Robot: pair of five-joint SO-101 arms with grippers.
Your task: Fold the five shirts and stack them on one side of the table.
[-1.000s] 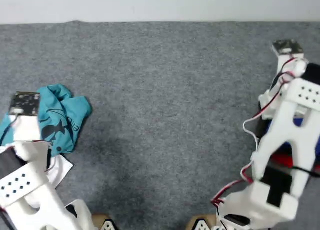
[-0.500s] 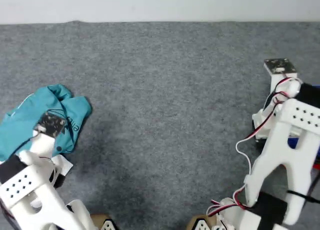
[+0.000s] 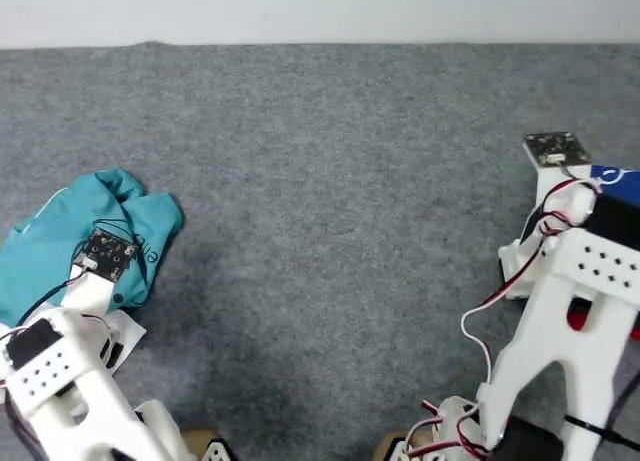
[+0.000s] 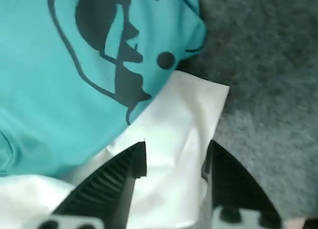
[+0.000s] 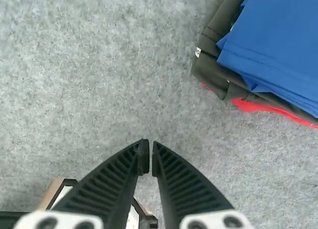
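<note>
Beside the teal shirt, over the white shirt that it partly covers, my left gripper has its jaws partly open and holds nothing. Well apart from the teal shirt, across the grey mat, my right gripper has its jaws nearly closed and empty, near the stacked blue shirt, black shirt and red shirt.

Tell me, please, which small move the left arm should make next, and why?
Probably lower the left gripper a little and close it on the white shirt. Its jaws stand open right over that cloth, beside the teal shirt that overlaps it, and hold nothing. The right gripper is shut over bare carpet.
</note>
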